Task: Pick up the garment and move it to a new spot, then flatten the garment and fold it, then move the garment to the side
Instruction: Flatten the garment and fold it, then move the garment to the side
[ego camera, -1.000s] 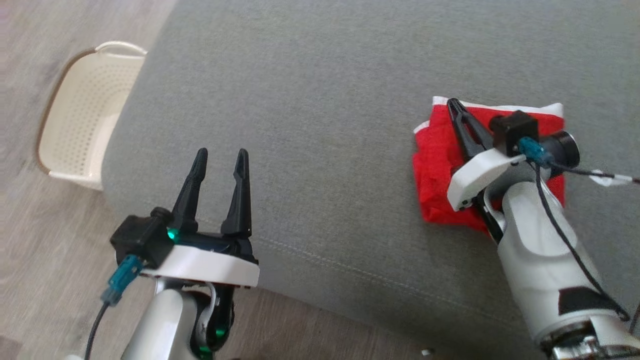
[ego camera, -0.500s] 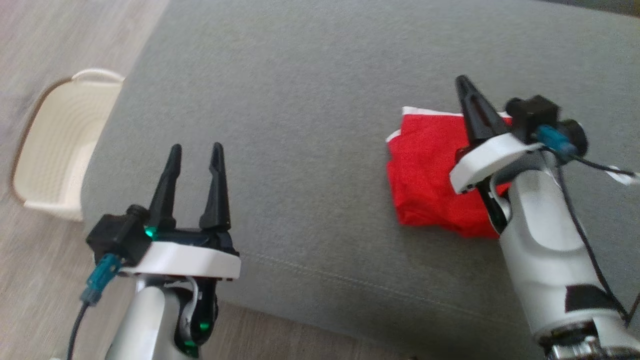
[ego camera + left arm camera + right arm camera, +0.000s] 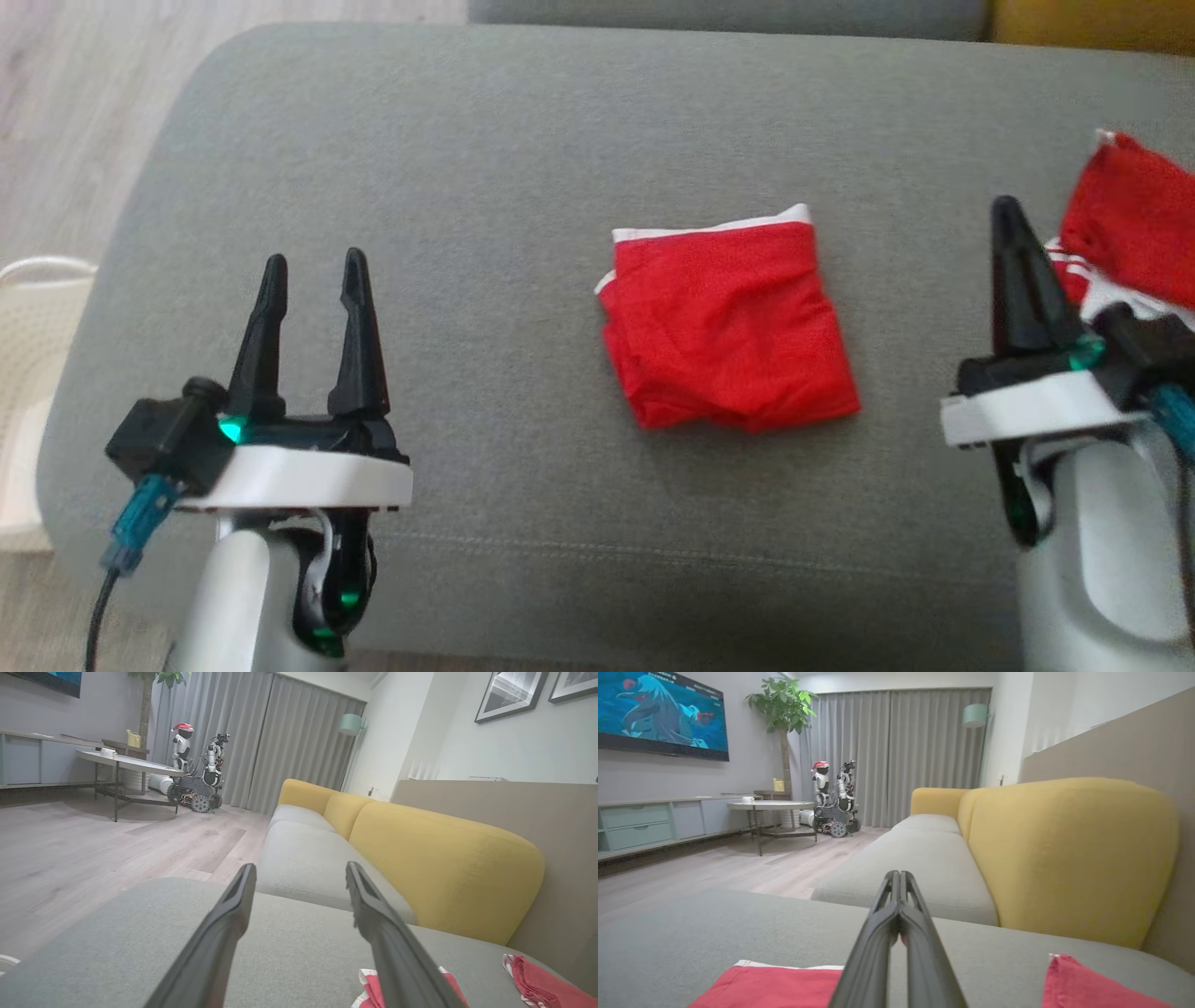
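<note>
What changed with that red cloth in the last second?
The right gripper, which lay on the folded red garment, has drawn back off it to its right, shut and empty. The head view swung too, so the garment's shift across the picture is not its own. The left gripper stayed open; the garment stays folded on the grey cushion.

The garment (image 3: pixel 728 331) lies in the middle of the seat cushion (image 3: pixel 467 140). It is ahead of me, between my left jaws and my right jaws, and touches neither. Another cloth (image 3: pixel 1134 238) lies on the cushion to its right, just beyond my right jaws. A basket (image 3: pixel 28 355) stands on the floor (image 3: pixel 75 112) left of the cushion.
</note>
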Available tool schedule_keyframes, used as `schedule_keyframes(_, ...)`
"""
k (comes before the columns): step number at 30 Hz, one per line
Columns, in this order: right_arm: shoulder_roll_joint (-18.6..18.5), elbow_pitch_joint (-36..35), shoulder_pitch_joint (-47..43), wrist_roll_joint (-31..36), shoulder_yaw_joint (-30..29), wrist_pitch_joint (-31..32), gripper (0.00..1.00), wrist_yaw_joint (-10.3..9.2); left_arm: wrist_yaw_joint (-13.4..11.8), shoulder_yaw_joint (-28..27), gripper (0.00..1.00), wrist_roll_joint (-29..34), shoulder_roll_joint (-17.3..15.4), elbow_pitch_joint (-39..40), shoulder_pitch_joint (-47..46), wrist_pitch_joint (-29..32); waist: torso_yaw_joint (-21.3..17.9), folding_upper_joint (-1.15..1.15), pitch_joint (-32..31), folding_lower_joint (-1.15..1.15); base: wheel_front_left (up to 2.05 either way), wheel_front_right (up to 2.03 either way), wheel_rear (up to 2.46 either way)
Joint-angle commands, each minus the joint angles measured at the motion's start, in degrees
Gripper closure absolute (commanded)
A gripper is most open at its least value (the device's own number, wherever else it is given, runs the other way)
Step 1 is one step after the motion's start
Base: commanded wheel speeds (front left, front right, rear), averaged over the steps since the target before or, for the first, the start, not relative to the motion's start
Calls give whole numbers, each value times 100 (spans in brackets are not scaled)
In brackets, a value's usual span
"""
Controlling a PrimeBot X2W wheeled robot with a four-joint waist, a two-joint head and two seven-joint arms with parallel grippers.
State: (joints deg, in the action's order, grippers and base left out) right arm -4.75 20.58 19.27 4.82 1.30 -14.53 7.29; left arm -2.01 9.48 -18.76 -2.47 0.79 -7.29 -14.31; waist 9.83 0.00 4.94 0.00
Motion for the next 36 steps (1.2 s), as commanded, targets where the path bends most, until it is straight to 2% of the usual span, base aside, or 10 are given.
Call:
schedule_keyframes(1, 21, -380, -53, 57, 44, -46, 100, 20, 5, -215, 0, 1, -41, 232, -167, -69, -155, 0, -89, 0, 0, 0, 0)
schedule_keyframes(5, 33, -799, -482, 140, -171, -46, 100, 20, 2, -223, 0, 13, -41, 265, -118, -69, -318, 0, -136, 0, 0, 0, 0)
schedule_keyframes(11, 101, -875, -836, 183, -300, -46, 100, 20, 53, -202, 0, 145, -41, 175, 70, -69, -463, 0, -243, 0, 0, 0, 0)
schedule_keyframes(12, 114, -880, -876, 192, -303, -46, 73, 20, 51, -199, 0, 147, -41, 167, 108, -69, -478, 0, -241, 0, 0, 0, 0)
schedule_keyframes(13, 124, -887, -910, 200, -295, -46, 21, 20, 49, -195, 0, 149, -41, 165, 143, -69, -490, 0, -235, 0, 0, 0, 0)
schedule_keyframes(14, 134, -886, -940, 201, -301, -46, 0, 20, 47, -188, 0, 155, -41, 161, 177, -69, -501, 0, -226, 0, 0, 0, 0)
schedule_keyframes(28, 180, -890, -1025, 225, -327, -47, 0, 20, 36, -71, 0, 233, -41, 224, 234, -69, -449, 0, -116, 0, 0, 0, 0)
schedule_keyframes(36, 184, -345, -614, -64, -37, 205, 0, 20, 60, 40, 0, 224, -41, 234, 93, -69, -253, 0, 254, 0, 0, 0, 0)
